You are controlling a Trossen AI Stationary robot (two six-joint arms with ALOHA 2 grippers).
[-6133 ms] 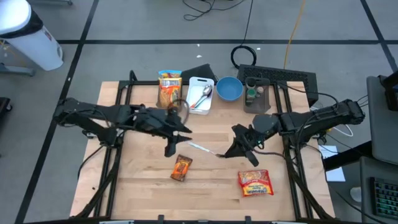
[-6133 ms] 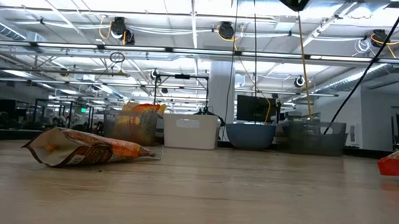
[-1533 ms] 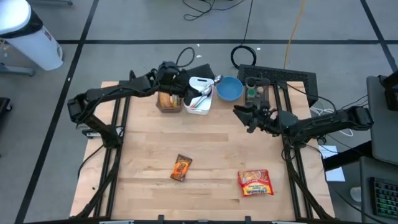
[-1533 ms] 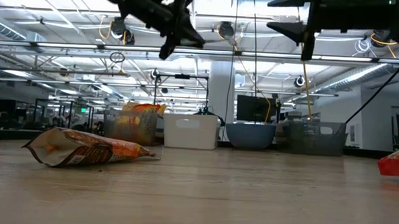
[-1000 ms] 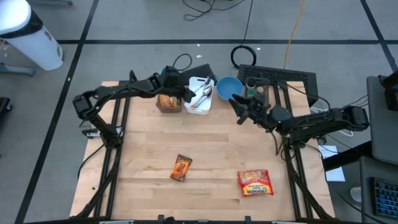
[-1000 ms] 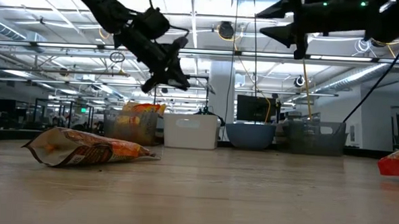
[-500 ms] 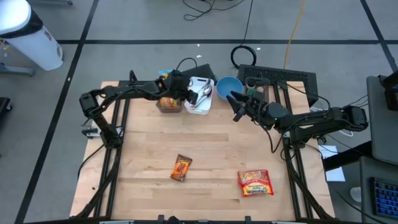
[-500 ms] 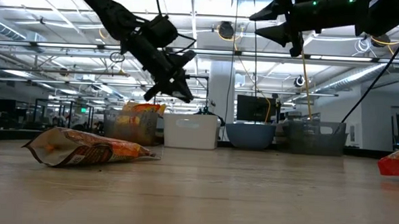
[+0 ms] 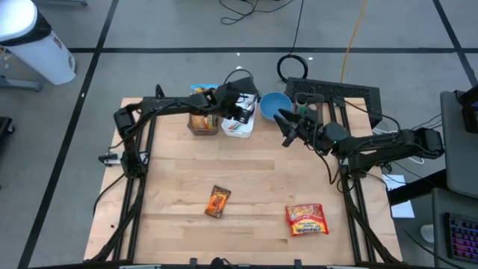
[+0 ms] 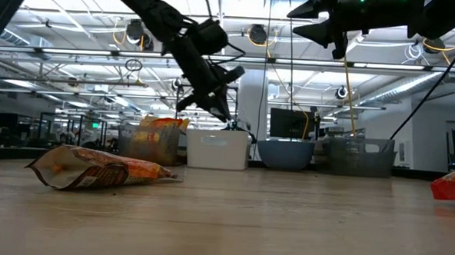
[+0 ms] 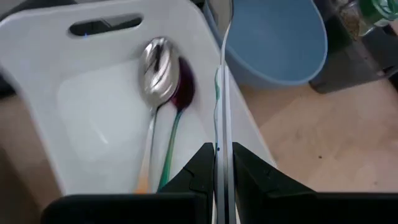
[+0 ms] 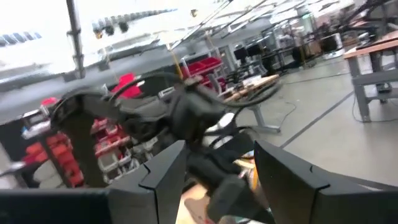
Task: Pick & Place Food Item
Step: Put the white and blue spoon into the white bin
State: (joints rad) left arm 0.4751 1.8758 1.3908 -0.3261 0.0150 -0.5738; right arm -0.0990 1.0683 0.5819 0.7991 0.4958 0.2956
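From overhead I see my left gripper [image 9: 240, 110] held above the white tray [image 9: 240, 128] at the far edge of the table [image 9: 179, 179]; its jaws are pinched nearly together on a thin metal utensil [image 11: 224, 93], which runs straight out from between the fingertips over the tray's wall on the side of the blue bowl [image 11: 277, 40]; I cannot tell what kind of utensil it is, since only its narrow edge shows. Inside the tray lie a silver spoon [image 11: 157, 68] and a dark purple one [image 11: 182, 87], side by side and touching; the bowl stands just beside the tray. Just beside the tray on its other side stands an orange snack bag [image 9: 202, 112] in a clear bin.

My right gripper [image 9: 282, 119] hangs in the air near the bowl, on the side towards the table's middle, fingers parted with nothing between them; from table height it [image 10: 324, 28] sits well above the table.

The food items are still on the table: a small brown packet [image 9: 218, 200] lies flat near the front middle, and a red packet [image 9: 306, 219] lies to its right, well apart from it; neither gripper is anywhere near them. A dark bin [image 9: 314, 112] with small items stands beyond the bowl.
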